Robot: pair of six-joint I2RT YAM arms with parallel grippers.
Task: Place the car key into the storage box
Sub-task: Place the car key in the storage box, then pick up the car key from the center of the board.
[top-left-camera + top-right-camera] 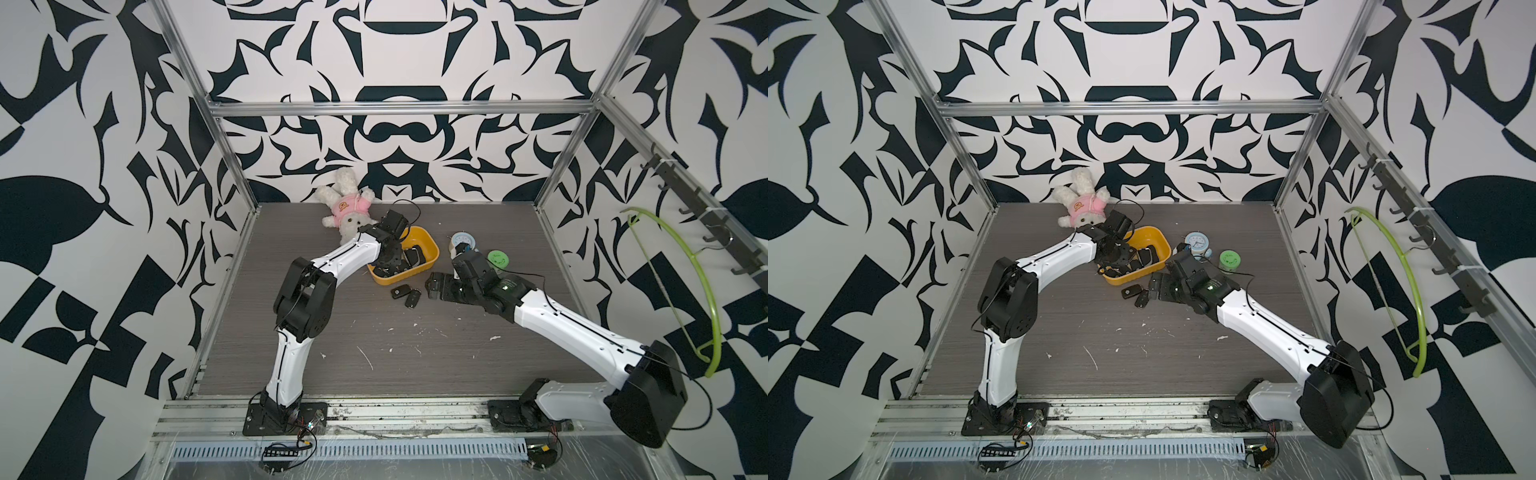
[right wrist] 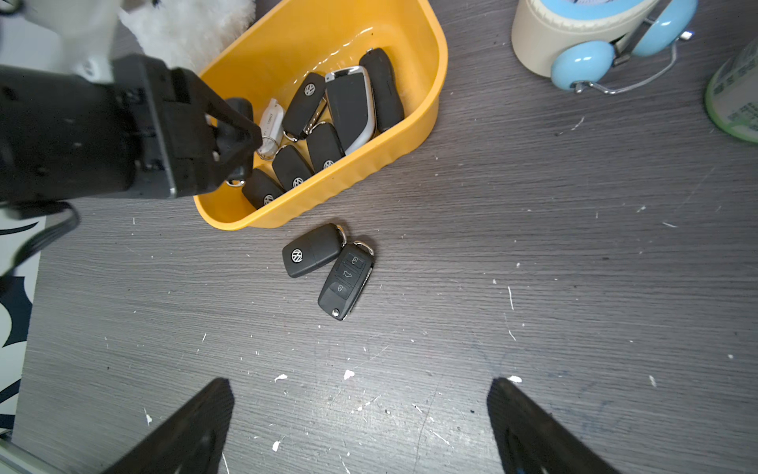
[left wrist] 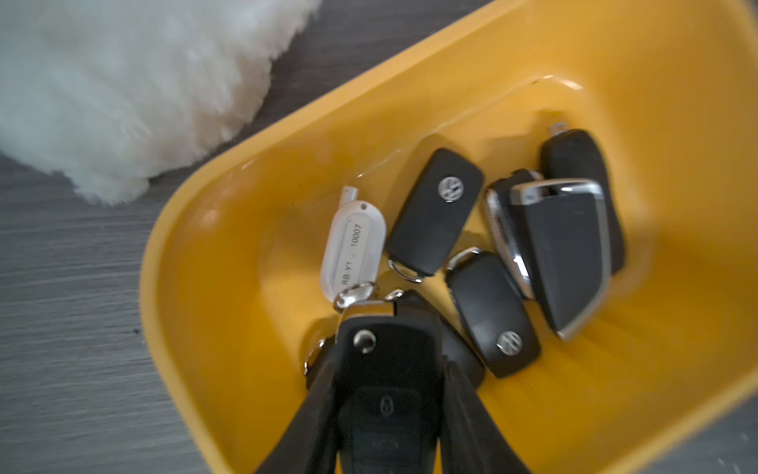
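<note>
Right wrist camera, nearest first: my right gripper [image 2: 359, 381] hangs spread wide and empty over the table [image 2: 574, 287]. Just ahead of it, two loose keys [image 2: 313, 251] lie touching, short of the yellow box [image 2: 437, 94]. In a top view the loose keys [image 1: 400, 292] sit at nine o'clock from the right gripper [image 1: 434, 286], with the box [image 1: 432, 251] at twelve o'clock beyond them, so that arm is plainly the nearer one for them.

Farther out, my left gripper [image 3: 387, 369] is pinching a black flip key [image 3: 387, 406] by its flanks. The key's long axis runs along the fingers, and its ring end points down into the box's eight-o'clock end. Its white tag [image 3: 355, 242] looks to rest inside already, beside the other keys [image 2: 350, 106]. I judge the held key is directly over the box, so a plain release should do.

Beyond, between ten and eleven o'clock from the box, lies the plush rabbit [image 1: 347, 203].
</note>
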